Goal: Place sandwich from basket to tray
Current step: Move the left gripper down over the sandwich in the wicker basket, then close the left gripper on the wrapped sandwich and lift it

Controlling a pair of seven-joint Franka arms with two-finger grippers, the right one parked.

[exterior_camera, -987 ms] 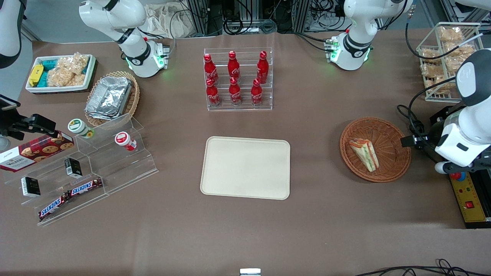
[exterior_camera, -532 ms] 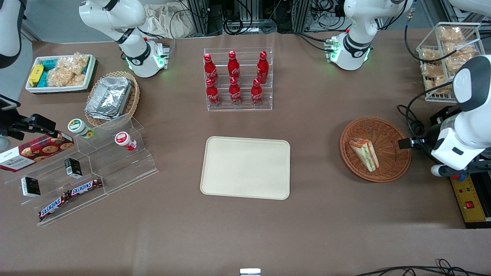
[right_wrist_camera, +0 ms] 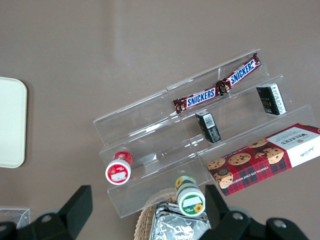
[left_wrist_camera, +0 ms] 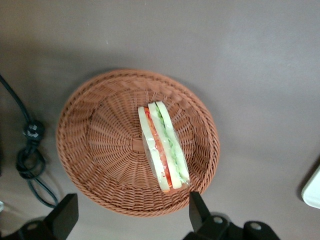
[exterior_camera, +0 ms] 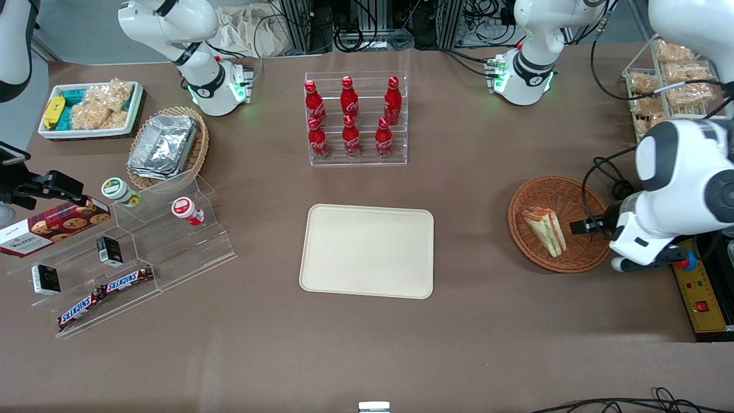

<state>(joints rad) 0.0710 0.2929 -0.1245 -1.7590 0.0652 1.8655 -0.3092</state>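
The sandwich (exterior_camera: 545, 230) (left_wrist_camera: 162, 147), a clear-wrapped wedge of pale bread with green and orange-red layers, lies in the round reddish-brown wicker basket (exterior_camera: 573, 195) (left_wrist_camera: 100, 145). My gripper (exterior_camera: 582, 228) (left_wrist_camera: 132, 220) hangs above the basket's rim on the working arm's side, beside the sandwich and not touching it. It is open, its fingers wide apart with nothing between them. The cream-beige tray (exterior_camera: 367, 250) (left_wrist_camera: 312, 192) (right_wrist_camera: 10, 122) lies flat at the table's middle, with nothing on it.
A black cable (left_wrist_camera: 30, 150) coils on the table beside the basket. A control box with red buttons (exterior_camera: 702, 292) sits at the working arm's table edge, a wire rack of bagged snacks (exterior_camera: 665, 74) farther back. The red bottle rack (exterior_camera: 355, 117) stands farther from the camera than the tray.
The working arm has come down, so the gripper now hangs lower over the basket's rim. The sandwich, basket and tray have not moved.
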